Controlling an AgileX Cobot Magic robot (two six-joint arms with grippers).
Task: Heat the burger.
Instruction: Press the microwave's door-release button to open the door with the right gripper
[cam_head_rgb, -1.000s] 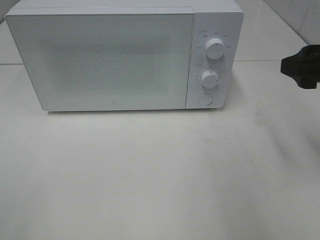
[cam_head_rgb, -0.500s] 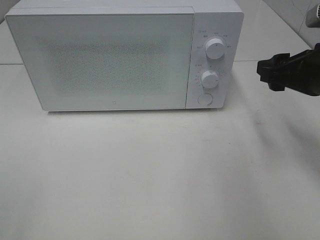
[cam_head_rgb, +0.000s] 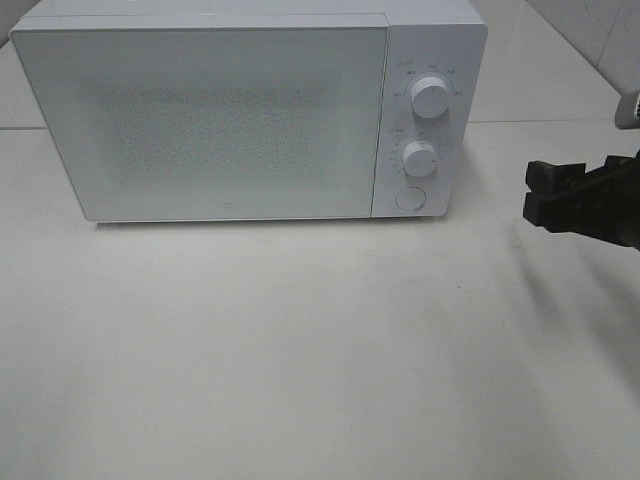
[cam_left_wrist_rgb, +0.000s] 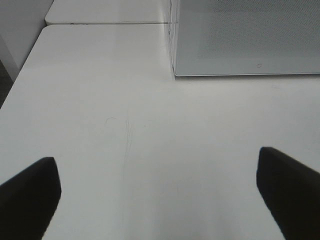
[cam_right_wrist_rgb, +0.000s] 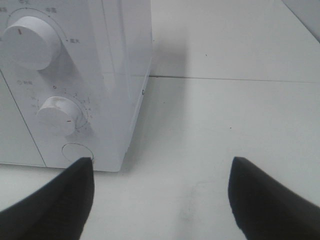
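Observation:
The burger is out of view in every frame. A white microwave (cam_head_rgb: 230, 110) stands at the back of the table with its door shut. My right gripper (cam_head_rgb: 535, 192) hovers open and empty to the right of the microwave's control panel. From the right wrist, the open right gripper (cam_right_wrist_rgb: 161, 160) faces bare table, with the lower knob (cam_right_wrist_rgb: 59, 116) and round button (cam_right_wrist_rgb: 76, 151) off to the left. My left gripper (cam_left_wrist_rgb: 156, 155) is open with nothing in it, above bare table in front of the microwave's left corner (cam_left_wrist_rgb: 175, 74). It does not appear in the high view.
The panel carries an upper knob (cam_head_rgb: 430, 97), a lower knob (cam_head_rgb: 420, 158) and a round button (cam_head_rgb: 408, 198). The white table (cam_head_rgb: 300, 350) stretches in front of the microwave. A seam between table sections (cam_right_wrist_rgb: 225, 78) runs behind the right gripper.
My right gripper has come in from the right edge toward the microwave's panel, then dropped lower. The microwave door stays shut. The left side shows no change.

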